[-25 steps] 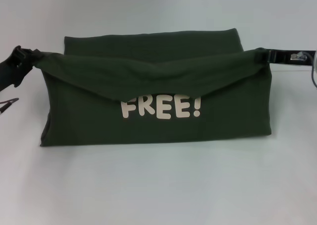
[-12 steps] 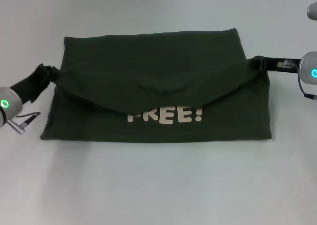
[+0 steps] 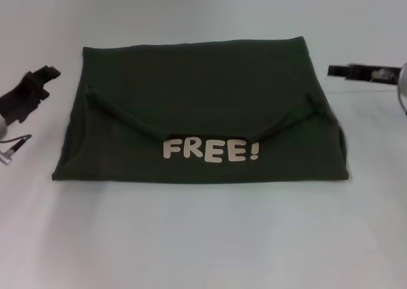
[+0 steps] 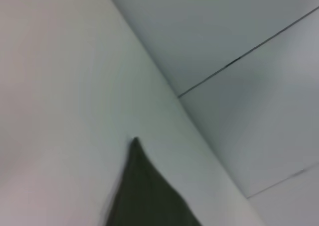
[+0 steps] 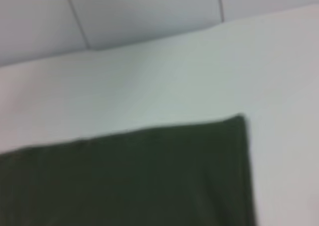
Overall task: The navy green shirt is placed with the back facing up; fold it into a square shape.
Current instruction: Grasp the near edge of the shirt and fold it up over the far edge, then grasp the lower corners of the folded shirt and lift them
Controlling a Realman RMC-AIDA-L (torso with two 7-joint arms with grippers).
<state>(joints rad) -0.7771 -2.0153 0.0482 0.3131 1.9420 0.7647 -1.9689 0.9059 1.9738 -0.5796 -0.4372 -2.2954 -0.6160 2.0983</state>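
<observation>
The navy green shirt (image 3: 197, 98) lies flat on the white table as a wide folded rectangle. Its upper layer hangs down in a shallow V over cream "FREE!" lettering (image 3: 210, 150) near the front edge. My left gripper (image 3: 43, 76) hovers just off the shirt's left edge, open and holding nothing. My right gripper (image 3: 332, 71) sits just off the right edge, open and clear of the fabric. A corner of the shirt (image 4: 144, 196) shows in the left wrist view. The right wrist view shows one edge and a corner of the shirt (image 5: 129, 181).
The white table (image 3: 203, 238) runs all around the shirt, with a broad bare strip in front. A small cable plug (image 3: 13, 150) lies by the left arm. Pale wall panels (image 4: 239, 47) stand behind the table.
Both grippers held the folded-over edge at its two ends; they have now let go and drawn outward. The flap has dropped flat, leaving the lettering fully uncovered.
</observation>
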